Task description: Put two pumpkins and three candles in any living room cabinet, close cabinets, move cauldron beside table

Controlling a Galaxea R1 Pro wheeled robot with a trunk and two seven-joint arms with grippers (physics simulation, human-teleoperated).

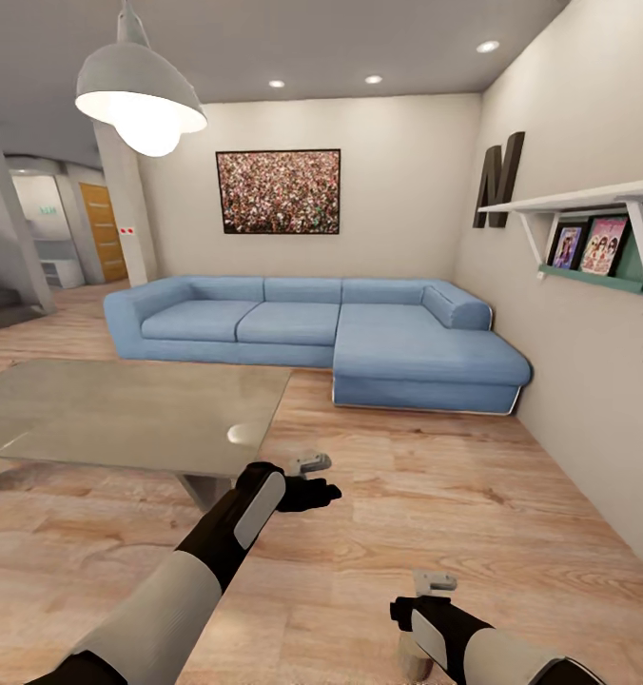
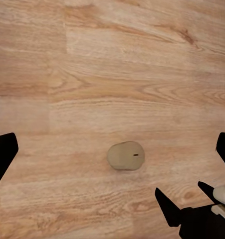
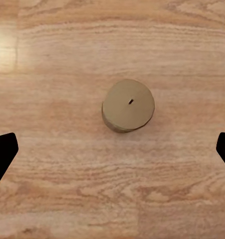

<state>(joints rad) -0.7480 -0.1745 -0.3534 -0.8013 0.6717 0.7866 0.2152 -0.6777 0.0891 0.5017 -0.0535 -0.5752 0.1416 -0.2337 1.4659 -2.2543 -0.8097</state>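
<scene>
Right gripper (image 3: 112,149), jaws wide and empty, hovers above a candle (image 3: 128,105) on the floor (image 3: 52,64); left gripper (image 2: 112,152) likewise empty; storing apparently hardly begun.

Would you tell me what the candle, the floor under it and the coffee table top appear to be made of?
Candle: matte cream-beige, probably wax, given the dark wick in its flat top.
Floor: light wood planks, with visible grain and board seams.
Coffee table: glossy grey top, possibly glass or lacquer; it reflects a bright spot of light.
</scene>
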